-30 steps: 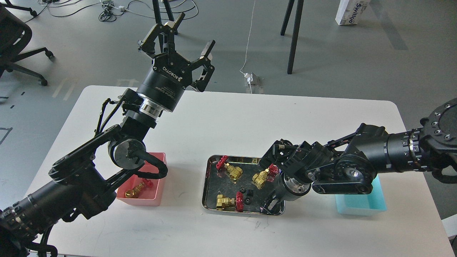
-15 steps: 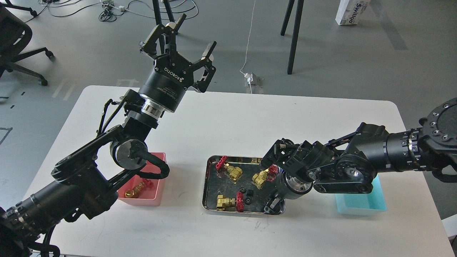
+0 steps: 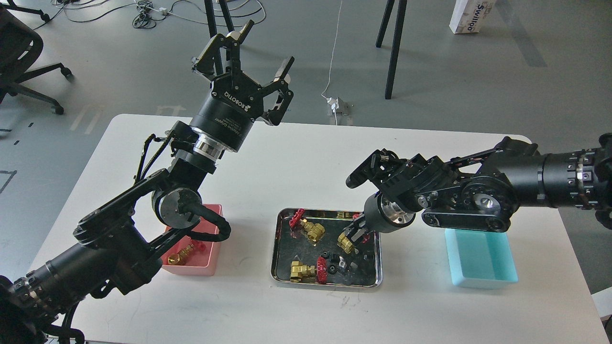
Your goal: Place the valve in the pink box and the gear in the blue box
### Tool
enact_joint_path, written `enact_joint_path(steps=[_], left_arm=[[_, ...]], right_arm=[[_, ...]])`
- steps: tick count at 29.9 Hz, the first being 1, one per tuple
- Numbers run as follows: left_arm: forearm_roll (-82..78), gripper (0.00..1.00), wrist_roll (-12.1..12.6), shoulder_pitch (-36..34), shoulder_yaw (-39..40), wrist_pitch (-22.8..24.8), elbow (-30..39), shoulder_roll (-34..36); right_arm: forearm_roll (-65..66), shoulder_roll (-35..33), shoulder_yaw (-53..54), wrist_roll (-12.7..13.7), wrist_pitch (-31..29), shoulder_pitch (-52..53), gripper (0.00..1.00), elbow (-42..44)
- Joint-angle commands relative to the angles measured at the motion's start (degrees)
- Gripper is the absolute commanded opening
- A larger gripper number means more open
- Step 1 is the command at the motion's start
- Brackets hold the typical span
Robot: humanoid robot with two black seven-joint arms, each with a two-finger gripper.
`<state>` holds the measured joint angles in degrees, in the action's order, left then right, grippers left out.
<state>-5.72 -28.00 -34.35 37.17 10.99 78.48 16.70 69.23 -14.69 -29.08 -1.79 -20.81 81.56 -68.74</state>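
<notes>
The steel tray (image 3: 274, 253) at the table's middle holds three valves: one at the back left (image 3: 311, 230), one at the front (image 3: 301, 270), and one at the right (image 3: 345, 241) partly under my right gripper. Small black gears (image 3: 330, 258) lie between them. My right gripper (image 3: 357, 233) points down into the tray just above the right valve. Its fingers are dark and small, and I cannot tell them apart. The pink box (image 3: 206, 263) at the left holds one valve (image 3: 181, 254). The blue box (image 3: 480, 258) at the right looks empty. My left gripper (image 3: 262, 48) is open and empty, raised high over the table's back edge.
My left arm's elbow (image 3: 174, 206) hangs over the pink box's back rim. My right forearm (image 3: 478, 198) crosses just behind the blue box. A chair (image 3: 19, 52), stand legs (image 3: 394, 48) and cables lie on the floor beyond the table.
My right gripper has lifted from the tray's front right corner and moved back over the right valve. The forearm has risen off the blue box. My left gripper has drifted slightly right.
</notes>
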Motion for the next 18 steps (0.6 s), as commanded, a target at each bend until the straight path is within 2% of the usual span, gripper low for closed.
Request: enact_joint_path(steps=[1,7,10,14,18], left_arm=[[0.0,0.8,0.0,0.51,-0.08,0.0,-0.08,0.09],[-1.05,0.8,0.0,0.69,-1.05,-0.09,-0.43,-1.05],[-2.63,0.8,0.0,0.86,-1.23,-0.18,-1.31,-2.8],[-4.39,0.8,0.0,1.83,-1.23,-0.35,-1.4,-4.47],[-4.57,0.8,0.0,1.83,-1.23,-0.53,-1.4,-5.09]], right_arm=[[-1.38,-10.76,4.9,0.03,-0.02,0.36,0.1,-3.06],[-0.94,-33.0,6.49,0.03,0.33,-0.52,0.1,-13.16],[-1.03,-43.55,7.98,0.03,2.86,-3.32,0.1,-17.47],[-1.38,-50.69,8.6,-0.23,9.19,-8.85,0.11,-18.8],[-1.47,-51.14,8.6,-0.41,15.52,-15.63,0.11,-18.8]])
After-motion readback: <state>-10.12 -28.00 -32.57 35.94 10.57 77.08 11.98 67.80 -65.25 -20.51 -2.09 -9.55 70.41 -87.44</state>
